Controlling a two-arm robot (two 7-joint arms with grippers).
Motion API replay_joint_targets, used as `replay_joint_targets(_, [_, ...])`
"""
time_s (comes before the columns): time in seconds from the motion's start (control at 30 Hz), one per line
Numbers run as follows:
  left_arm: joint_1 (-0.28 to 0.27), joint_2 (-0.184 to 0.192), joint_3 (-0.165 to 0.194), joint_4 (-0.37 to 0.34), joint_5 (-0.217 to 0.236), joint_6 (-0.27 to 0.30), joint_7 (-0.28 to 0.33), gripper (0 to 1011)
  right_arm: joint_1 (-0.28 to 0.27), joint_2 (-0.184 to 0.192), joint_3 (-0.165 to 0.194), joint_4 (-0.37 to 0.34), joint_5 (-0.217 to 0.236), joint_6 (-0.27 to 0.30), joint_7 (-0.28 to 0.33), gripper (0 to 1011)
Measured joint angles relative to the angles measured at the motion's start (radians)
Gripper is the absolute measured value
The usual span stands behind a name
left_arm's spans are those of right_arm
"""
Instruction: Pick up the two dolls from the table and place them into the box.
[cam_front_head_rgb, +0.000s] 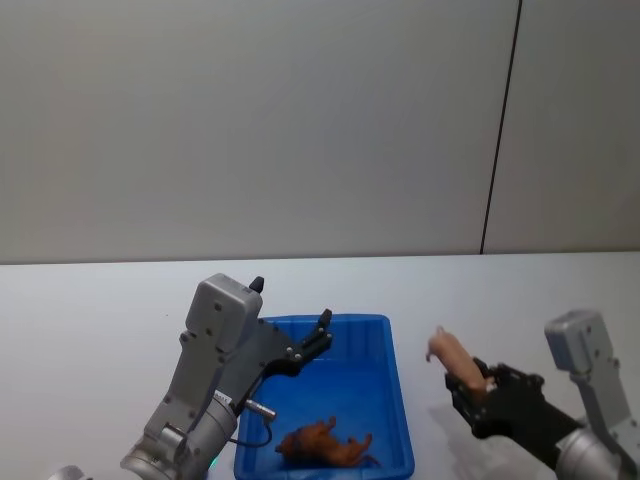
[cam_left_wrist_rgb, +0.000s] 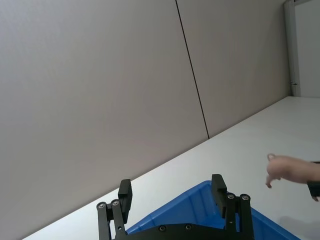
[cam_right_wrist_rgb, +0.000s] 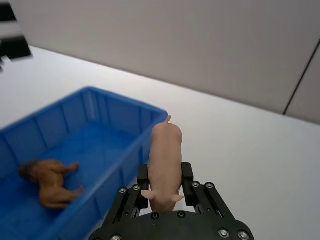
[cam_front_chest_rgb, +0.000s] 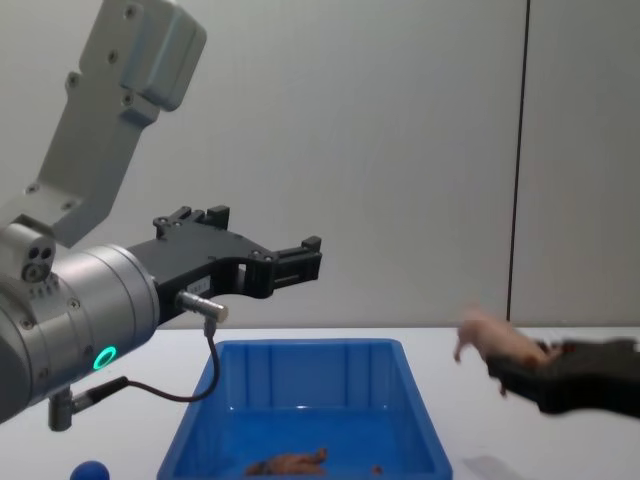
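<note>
Pig held aloft beside box, brown doll in box.

R claw (cam_right_wrist_rgb: 165, 176) is clenched on the pink pig (cam_right_wrist_rgb: 166, 150) w/ fingers either side of its body. The pig sticks out rump-first toward the box (cam_front_head_rgb: 392, 372), clear of the table (cam_front_head_rgb: 100, 310) and just right of the box's right wall, not yet over the rim. Held that high, it looks set to clear the wall w/o bumping. L claw (cam_front_head_rgb: 291, 303) is spread wide w/ nothing in it, hanging above the box's left-rear part, prob. idle. In the box the reddish-brown animal (cam_front_head_rgb: 325, 443) lies on its side on the floor near the front wall, nothing else in there that I can make out. So approx. half done: pig needs carrying across the rim, then release.
</note>
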Motion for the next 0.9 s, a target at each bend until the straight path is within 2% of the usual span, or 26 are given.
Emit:
replay_joint_targets(0.3, [0.000, 0.000, 0.000, 0.000, 0.000, 0.000, 0.000, 1002, 0.062, -0.034, -0.013, -0.016, -0.007, 0.006, 0.073, 369])
replay_joint_targets(0.53, [0.000, 0.000, 0.000, 0.000, 0.000, 0.000, 0.000, 1002, 0.120, -0.078, -0.035, 0.022, -0.017, 0.031, 0.129, 371])
replay_joint_targets(0.63, [0.000, 0.000, 0.000, 0.000, 0.000, 0.000, 0.000, 1002, 0.154, -0.104, -0.048, 0.056, -0.025, 0.041, 0.152, 433])
replay_joint_targets(0.9, [0.000, 0.000, 0.000, 0.000, 0.000, 0.000, 0.000, 1002, 0.198, -0.137, -0.066, 0.109, -0.036, 0.050, 0.180, 706])
